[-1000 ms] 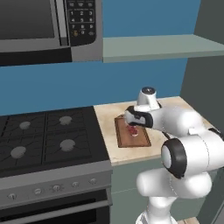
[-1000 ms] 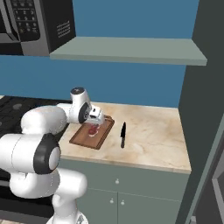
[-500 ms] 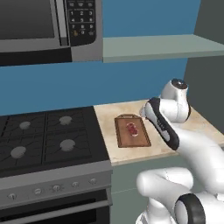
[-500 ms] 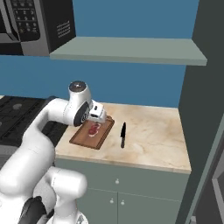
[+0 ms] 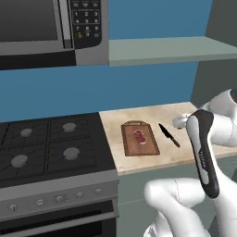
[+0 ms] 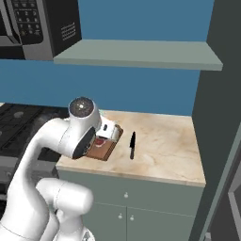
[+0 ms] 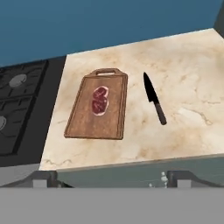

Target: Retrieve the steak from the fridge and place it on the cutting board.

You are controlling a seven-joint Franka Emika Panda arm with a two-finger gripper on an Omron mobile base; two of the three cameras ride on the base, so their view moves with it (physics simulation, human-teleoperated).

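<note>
White and dark-jointed, the robot arm (image 5: pixel 203 148) is folded high at 3 o'clock of the brown wooden rectangular cutting board (image 7: pixel 87 120); whether its gripper is open cannot be told. The small red marbled steak (image 7: pixel 100 100) lies on the board. A black knife (image 7: pixel 154 104) sits at the board's 3 o'clock.

Home kitchen: gas stove (image 5: pixel 46 150), microwave (image 5: pixel 51 28) overhead, marble countertop (image 7: pixel 183 87) with cutting board (image 7: pixel 83 120) and knife (image 7: pixel 154 104).
</note>
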